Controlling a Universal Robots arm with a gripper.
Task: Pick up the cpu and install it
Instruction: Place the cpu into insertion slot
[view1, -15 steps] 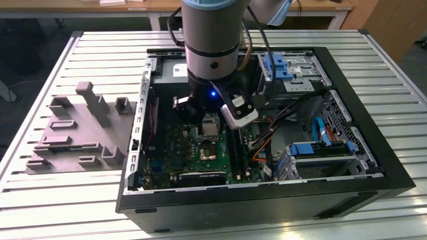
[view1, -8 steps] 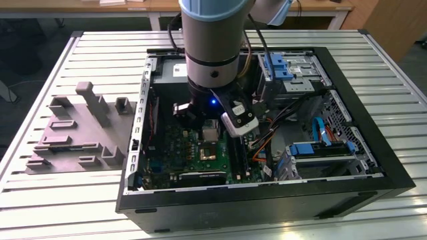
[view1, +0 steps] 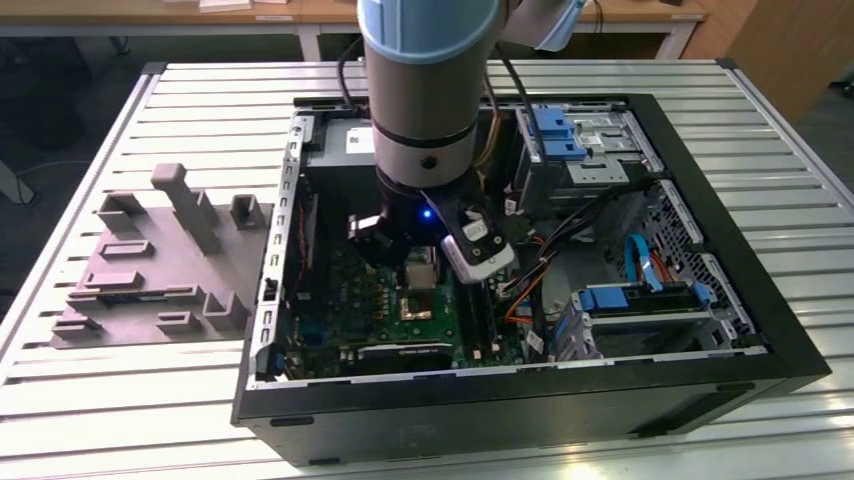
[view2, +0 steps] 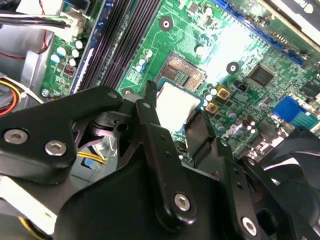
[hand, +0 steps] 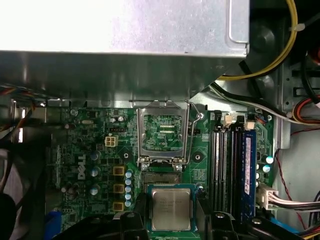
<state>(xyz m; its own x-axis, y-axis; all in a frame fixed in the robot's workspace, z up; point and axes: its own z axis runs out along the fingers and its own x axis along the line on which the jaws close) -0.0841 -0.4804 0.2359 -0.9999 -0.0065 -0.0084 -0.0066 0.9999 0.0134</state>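
Arm (view1: 420, 80): reaching down into the open computer case (view1: 747, 330), which lies on a slatted table (view1: 200, 90).
Gripper (view2: 175, 107): low over the green motherboard (hand: 90, 150), black fingers (view2: 150, 117) closed in against two opposite edges of the cpu (view2: 177, 104).
Cpu: clamped between the fingertips in both wrist views, silvery top facing up, blue-green rim showing; level over the board just beside the hinge of the socket frame (hand: 162, 132). Seated or hovering: hovering.
Socket frame: swung open, green board showing through its window.
Memory slots (hand: 227, 165): dark, running alongside the cpu, one with a blue edge.
Grey moulded tray (view1: 147, 270): on the table, outside the case, at the exterior view's left.
Writing: white lettering on the motherboard beside a row of capacitors (hand: 128, 182); finer print across the board too small to tell.
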